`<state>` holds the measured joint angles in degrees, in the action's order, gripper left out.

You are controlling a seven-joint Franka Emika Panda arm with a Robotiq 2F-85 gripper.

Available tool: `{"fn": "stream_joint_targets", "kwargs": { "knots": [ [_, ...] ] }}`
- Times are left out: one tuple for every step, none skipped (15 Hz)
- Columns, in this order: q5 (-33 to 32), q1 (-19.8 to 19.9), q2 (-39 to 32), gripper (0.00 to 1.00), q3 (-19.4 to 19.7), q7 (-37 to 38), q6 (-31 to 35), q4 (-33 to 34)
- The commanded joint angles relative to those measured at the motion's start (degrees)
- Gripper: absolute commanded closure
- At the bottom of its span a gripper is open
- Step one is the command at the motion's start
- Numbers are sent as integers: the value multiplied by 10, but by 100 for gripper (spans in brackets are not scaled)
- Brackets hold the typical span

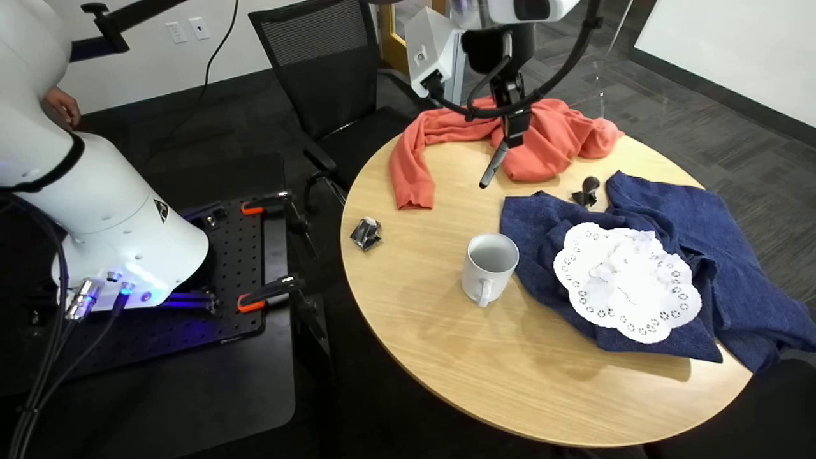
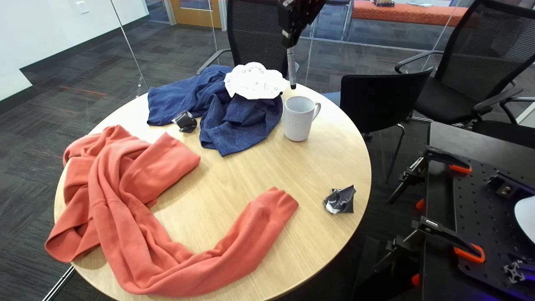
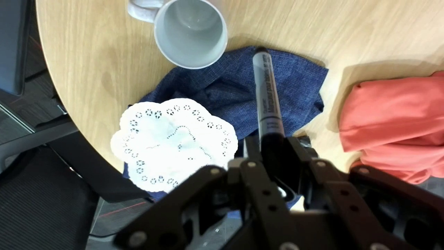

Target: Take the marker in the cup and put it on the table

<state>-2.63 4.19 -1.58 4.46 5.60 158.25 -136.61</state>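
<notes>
The end effector (image 3: 275, 146) clamps a slim, seemingly plastic marker (image 3: 267, 90) above the grained table (image 1: 414, 299).

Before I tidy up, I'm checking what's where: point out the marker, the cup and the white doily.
Marker (image 3: 266, 88): wrist view, on its pale barrel.
Cup (image 2: 297, 121): in an exterior view, on its outer wall.
White doily (image 1: 625, 287): in an exterior view, near its centre.

In an exterior view, the round wood-grain surface (image 1: 414, 306) carries an upright mug (image 1: 489, 268) towards nine o'clock of centre, a coral sweatshirt (image 1: 548, 150) from ten to past twelve, a crumpled black wrapper (image 1: 366, 234) near the rim between nine and ten, a small black object (image 1: 587, 191) near one, and a denim garment (image 1: 701, 229) overhanging between three and four.
</notes>
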Motion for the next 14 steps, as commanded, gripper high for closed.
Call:
{"fn": "stream_joint_targets", "kwargs": {
  "knots": [
    [-47, -11, -10, 94, -7, 17, -2, -12],
    [-61, -14, -16, 94, -8, 23, -3, -13],
    [-80, -17, -26, 94, -8, 32, -1, -14],
    [-95, -22, -34, 94, -7, 39, -1, -15],
    [-117, -27, -45, 94, -5, 55, -4, -13],
    [-125, -32, -53, 94, -5, 58, -8, -12],
    [-141, -40, -63, 94, -4, 71, -9, -10],
    [-149, -47, -71, 94, -4, 74, -12, -9],
    [-155, -54, -80, 94, -5, 78, -12, -8],
    [-156, -62, -88, 94, -7, 78, -13, -7],
    [-160, -70, -96, 94, -7, 78, -12, -5],
    [-159, -79, -106, 94, -8, 76, -12, -2],
    [-162, -88, -115, 94, -7, 79, -11, 1],
    [-160, -96, -122, 94, -8, 76, -10, 3]
  ]
}}
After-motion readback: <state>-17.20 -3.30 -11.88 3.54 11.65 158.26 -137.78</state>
